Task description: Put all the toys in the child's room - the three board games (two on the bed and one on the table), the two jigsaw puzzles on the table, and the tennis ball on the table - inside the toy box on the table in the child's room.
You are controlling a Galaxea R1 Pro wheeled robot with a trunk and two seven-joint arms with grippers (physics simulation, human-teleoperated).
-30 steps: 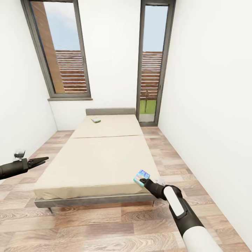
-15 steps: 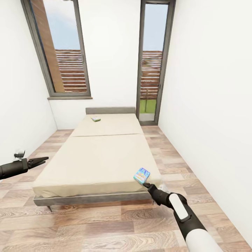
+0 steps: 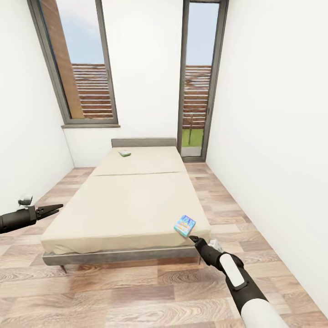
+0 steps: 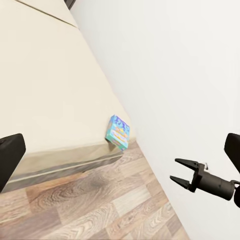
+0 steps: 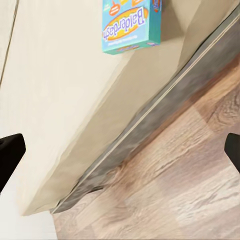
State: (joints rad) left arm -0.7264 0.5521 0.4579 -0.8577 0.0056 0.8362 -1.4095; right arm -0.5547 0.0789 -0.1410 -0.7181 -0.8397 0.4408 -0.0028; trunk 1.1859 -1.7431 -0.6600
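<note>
Now, near box: blue board game (image 3: 184,225) lies on bed (image 3: 123,205) corner, not yet grabbed.
Right gripper (image 3: 193,238): spread wide, nothing held.
Far box: second game (image 3: 125,154) waits by headboard.

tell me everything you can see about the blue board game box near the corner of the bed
The blue board game box is a flat cardboard-looking carton, teal-sided, with a colourful printed lid and blue lettering on an orange oval. It looks closed and intact. It sits at the near right corner of the bed, tilted. The right end effector is just below it; contact cannot be judged.
</note>
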